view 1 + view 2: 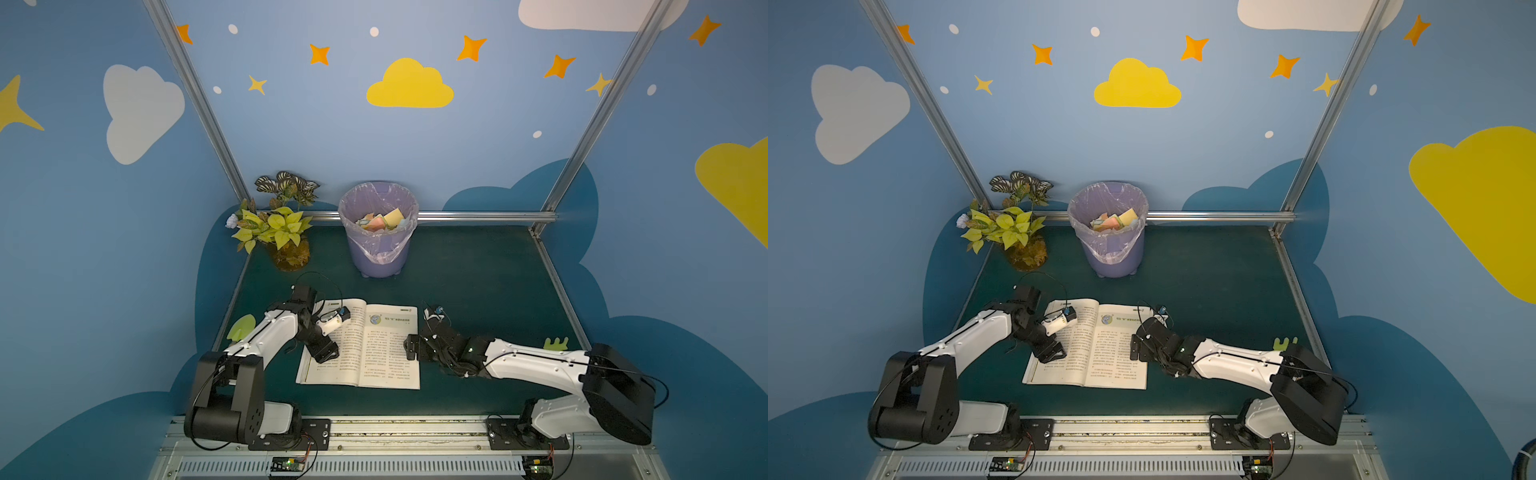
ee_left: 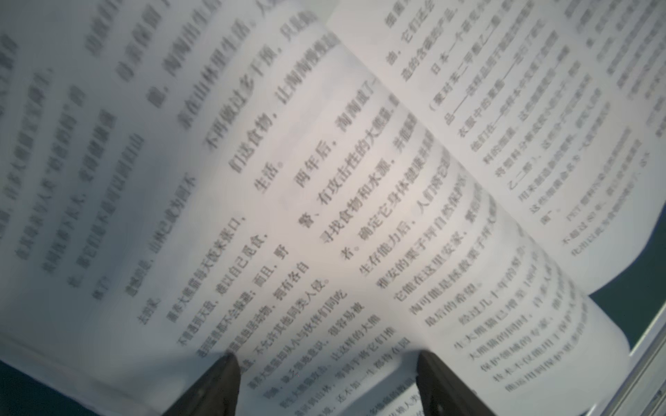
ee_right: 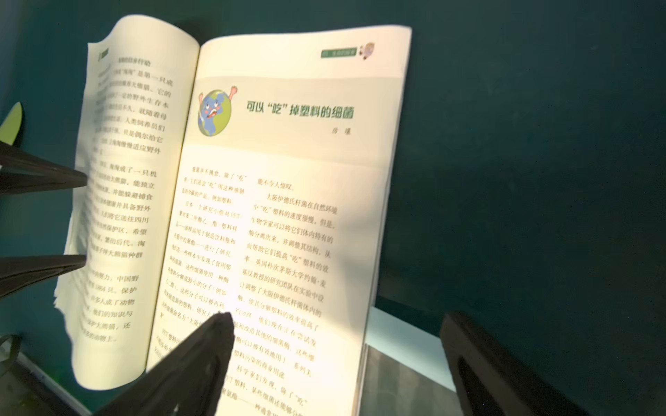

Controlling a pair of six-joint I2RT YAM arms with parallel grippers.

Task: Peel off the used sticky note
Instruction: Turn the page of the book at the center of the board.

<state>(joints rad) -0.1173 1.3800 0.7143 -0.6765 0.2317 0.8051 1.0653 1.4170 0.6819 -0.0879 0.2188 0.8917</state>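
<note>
At the left gripper (image 2: 328, 360): jaws spread, pinching nothing. Its fingers (image 2: 223, 378) sit low over the left page (image 3: 122, 201) of the open book (image 1: 390, 332), and that page bows up, wavy. Whether the tips touch paper I cannot tell.

Risk from here: closing now would likely nip the whole leaf rather than a note. A pull could then crease or tear it, or drag the book across the mat (image 1: 478, 291).

The right gripper (image 3: 335, 324) has its jaws wide and empty. One finger is above the lower part of the right page (image 3: 288, 216), the other is off the book's edge. If it isn't bearing down, the book is free to slide.

No sticky note shows on either open page. It is probably on a hidden leaf, but I can't say.

Outward:
- A leaf-shaped piece (image 1: 241, 327), yellow-green, lies on the mat beside the left arm.
- A green piece (image 1: 556, 343) lies by the right arm — notes or decoration, unclear.
- The bin (image 1: 378, 257) at the far end holds coloured notes and is well apart from the book.
</note>
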